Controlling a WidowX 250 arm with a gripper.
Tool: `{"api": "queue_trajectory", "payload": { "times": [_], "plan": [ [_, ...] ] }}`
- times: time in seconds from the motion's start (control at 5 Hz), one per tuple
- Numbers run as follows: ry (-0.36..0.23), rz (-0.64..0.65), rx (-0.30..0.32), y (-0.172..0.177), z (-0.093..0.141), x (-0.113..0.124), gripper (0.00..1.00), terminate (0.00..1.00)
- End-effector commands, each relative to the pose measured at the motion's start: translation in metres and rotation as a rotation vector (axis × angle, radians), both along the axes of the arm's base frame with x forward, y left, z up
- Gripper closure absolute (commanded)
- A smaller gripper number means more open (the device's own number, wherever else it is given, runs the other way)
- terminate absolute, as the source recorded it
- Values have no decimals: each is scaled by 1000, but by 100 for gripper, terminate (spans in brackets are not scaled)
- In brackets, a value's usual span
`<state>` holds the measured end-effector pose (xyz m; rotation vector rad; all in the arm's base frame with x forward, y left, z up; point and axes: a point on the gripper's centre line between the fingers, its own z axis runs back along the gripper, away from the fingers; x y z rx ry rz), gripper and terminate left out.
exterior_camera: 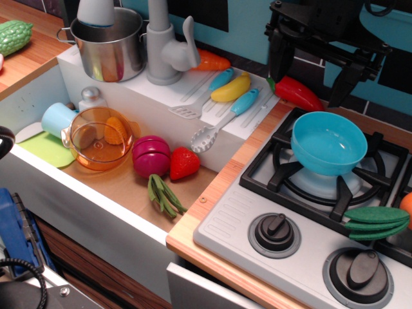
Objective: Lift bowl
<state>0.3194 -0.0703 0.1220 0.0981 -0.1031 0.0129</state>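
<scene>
The light blue bowl (328,143) sits upright on the rear left burner of the toy stove (257,225). It is empty. My black gripper (310,69) hangs above and just behind the bowl, clear of it. Its two fingers (280,59) stand wide apart with nothing between them, so it is open and empty.
A red pepper (297,93) lies below the gripper, by its left finger. A green pea pod (376,223) lies on the stove at the bowl's front right. The sink holds a transparent orange bowl (100,138), a purple vegetable (151,156) and a strawberry (185,164). A steel pot (109,45) and faucet (167,45) stand at the back.
</scene>
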Motion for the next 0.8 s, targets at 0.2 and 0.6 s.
{"api": "queue_trajectory", "payload": {
  "times": [0.2, 0.6],
  "plan": [
    [-22, 0, -6, 1, -17, 6, 0, 0],
    [-56, 4, -36, 2, -51, 10, 0, 0]
  ]
}}
